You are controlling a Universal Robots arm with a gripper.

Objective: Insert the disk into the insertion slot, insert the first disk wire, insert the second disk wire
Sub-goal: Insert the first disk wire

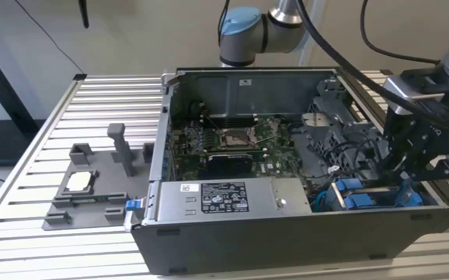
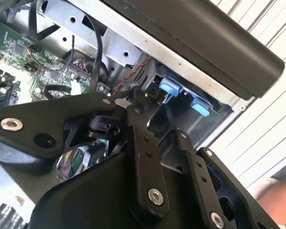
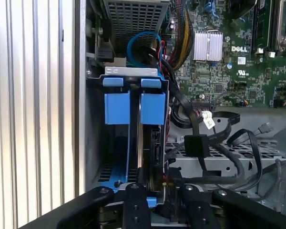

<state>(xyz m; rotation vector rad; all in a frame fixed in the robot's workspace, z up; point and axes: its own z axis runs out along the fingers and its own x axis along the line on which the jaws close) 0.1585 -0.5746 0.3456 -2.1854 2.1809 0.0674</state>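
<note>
The disk, in its bright blue carrier [image 3: 152,109], stands on edge in the insertion slot [image 3: 133,71] at the corner of the open computer case [image 1: 302,239]. In the exterior view the blue carrier [image 1: 361,201] shows at the case's near right corner. My gripper [image 1: 399,172] hangs right above it. In both wrist views the gripper [image 3: 163,183] [image 2: 155,114] sits at the disk's end, by a small black connector with red wires [image 2: 152,90]. A black wire with a flat connector [image 3: 196,144] hangs loose beside the slot. A second loose plug [image 3: 265,128] lies further off.
The grey labelled power supply box [image 1: 224,198] fills the case's front. The green motherboard [image 1: 232,140] lies behind it. Cable bundles [image 1: 349,154] crowd the space beside the drive bay. A grey fixture [image 1: 92,186] stands on the slatted table at the exterior view's left.
</note>
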